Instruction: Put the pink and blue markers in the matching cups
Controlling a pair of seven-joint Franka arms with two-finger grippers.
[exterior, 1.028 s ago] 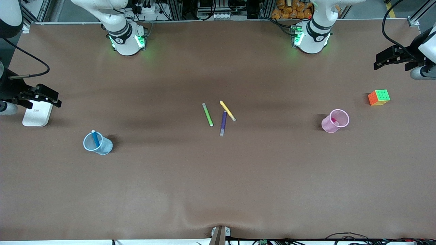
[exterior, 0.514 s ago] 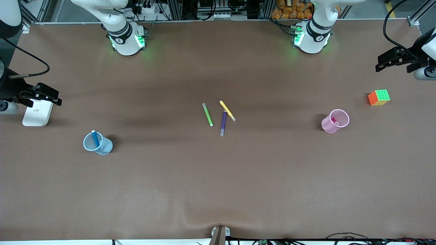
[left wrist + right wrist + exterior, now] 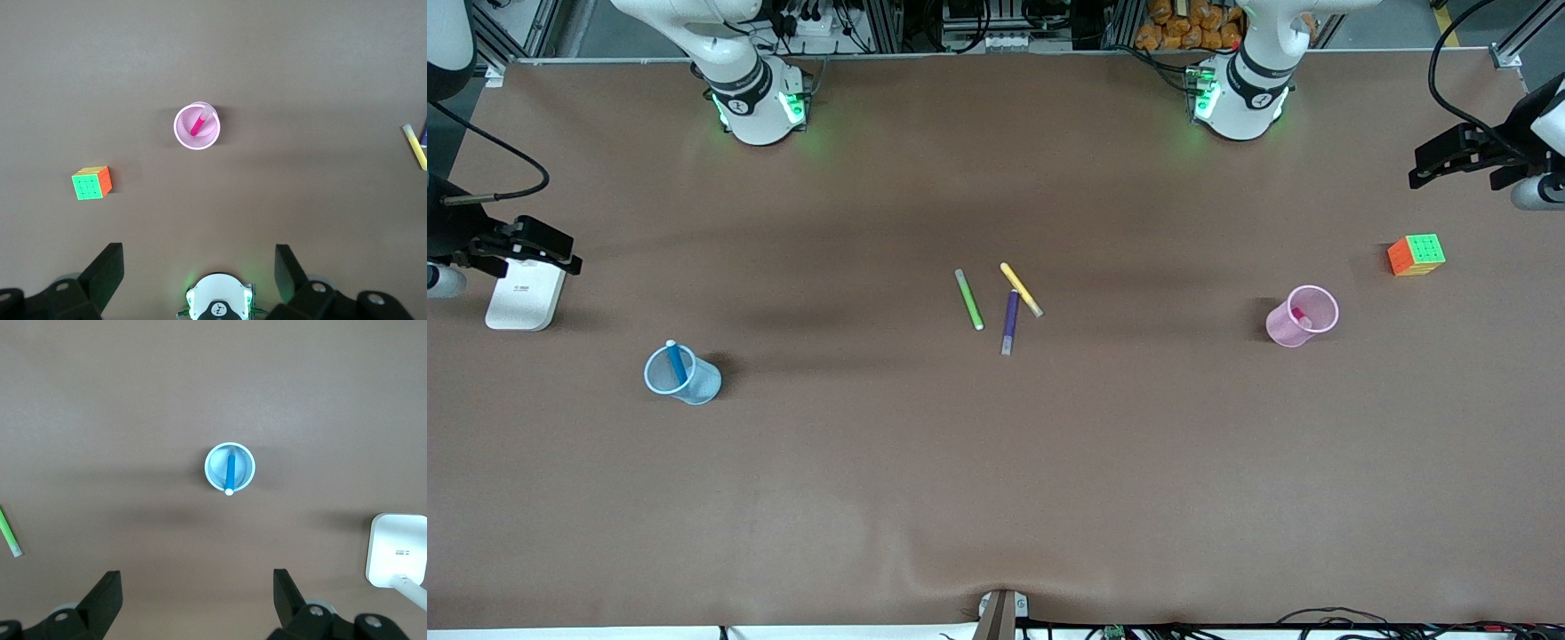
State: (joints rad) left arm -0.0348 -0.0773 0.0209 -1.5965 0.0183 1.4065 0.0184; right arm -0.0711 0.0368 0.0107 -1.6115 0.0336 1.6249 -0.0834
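Observation:
The pale blue cup (image 3: 682,375) (image 3: 229,466) stands toward the right arm's end of the table with the blue marker (image 3: 677,362) (image 3: 230,473) upright inside it. Toward the left arm's end, the pale pink cup (image 3: 1303,316) (image 3: 197,127) holds the pink marker (image 3: 1299,314) (image 3: 198,124). My right gripper (image 3: 560,253) (image 3: 197,580) hangs open and empty high over the table edge by a white box. Up over the table's left-arm end, the left gripper (image 3: 1423,164) (image 3: 199,257) is also open and empty.
Green (image 3: 968,300), yellow (image 3: 1021,289) and purple (image 3: 1010,321) markers lie together mid-table. A colourful cube (image 3: 1416,254) (image 3: 92,183) sits beside the pink cup toward the left arm's end. A white box (image 3: 525,295) (image 3: 396,550) rests under the right gripper.
Both grippers have drifted slightly outward. Cups and markers have not moved.

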